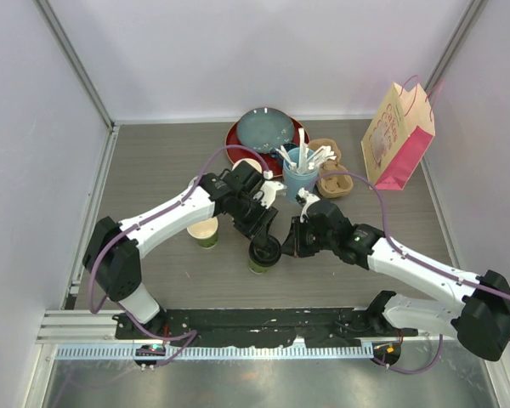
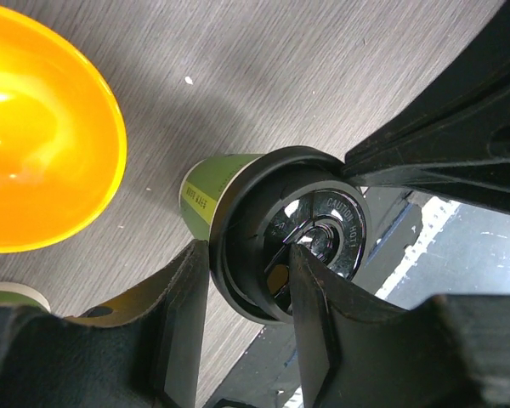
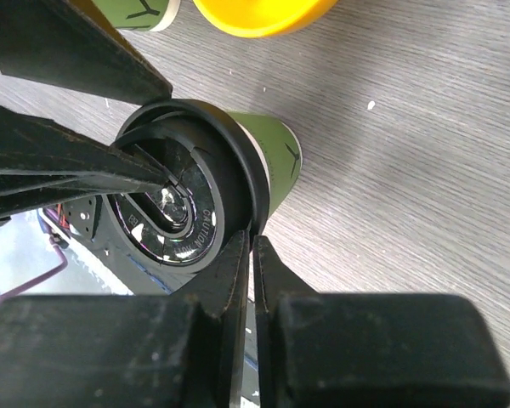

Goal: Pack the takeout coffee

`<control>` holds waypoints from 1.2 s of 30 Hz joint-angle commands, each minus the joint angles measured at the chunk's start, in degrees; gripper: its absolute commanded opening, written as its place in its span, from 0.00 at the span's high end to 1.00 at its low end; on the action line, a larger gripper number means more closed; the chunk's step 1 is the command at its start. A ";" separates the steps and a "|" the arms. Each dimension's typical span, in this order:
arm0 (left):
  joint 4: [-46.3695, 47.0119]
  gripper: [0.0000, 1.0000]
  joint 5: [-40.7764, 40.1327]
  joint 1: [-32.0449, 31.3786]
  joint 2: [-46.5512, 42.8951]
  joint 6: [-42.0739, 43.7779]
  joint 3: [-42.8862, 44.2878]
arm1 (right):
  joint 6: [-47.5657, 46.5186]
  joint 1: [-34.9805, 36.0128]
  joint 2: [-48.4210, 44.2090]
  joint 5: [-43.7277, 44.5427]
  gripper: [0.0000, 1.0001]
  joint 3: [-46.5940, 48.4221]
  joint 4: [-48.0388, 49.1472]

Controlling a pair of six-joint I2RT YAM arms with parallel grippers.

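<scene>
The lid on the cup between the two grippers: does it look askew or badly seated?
Possibly. In the right wrist view the black lid on the green cup seems to sit slightly tilted, its rim not level all round. The second cup has no lid yet.

Left pincer half-spread, right pincer pinched closed.

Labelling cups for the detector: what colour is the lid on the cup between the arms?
Black lid, glossy centre with raised lettering; clearest in the right wrist view.

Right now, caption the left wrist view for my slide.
Left gripper straddling the black lid on a green cup, orange bowl alongside.
</scene>
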 commanded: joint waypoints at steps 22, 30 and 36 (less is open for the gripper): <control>4.67 0.40 3.33 4.02 -4.02 7.49 -1.79 | -8.62 4.20 -0.25 6.39 0.71 11.56 -6.87; 1.59 0.32 6.68 4.28 -5.87 6.88 0.32 | -13.35 4.99 0.98 7.27 0.61 11.99 -4.59; -3.23 0.31 4.84 7.35 -6.92 6.35 4.01 | -21.89 5.87 4.58 5.96 0.52 14.72 -2.40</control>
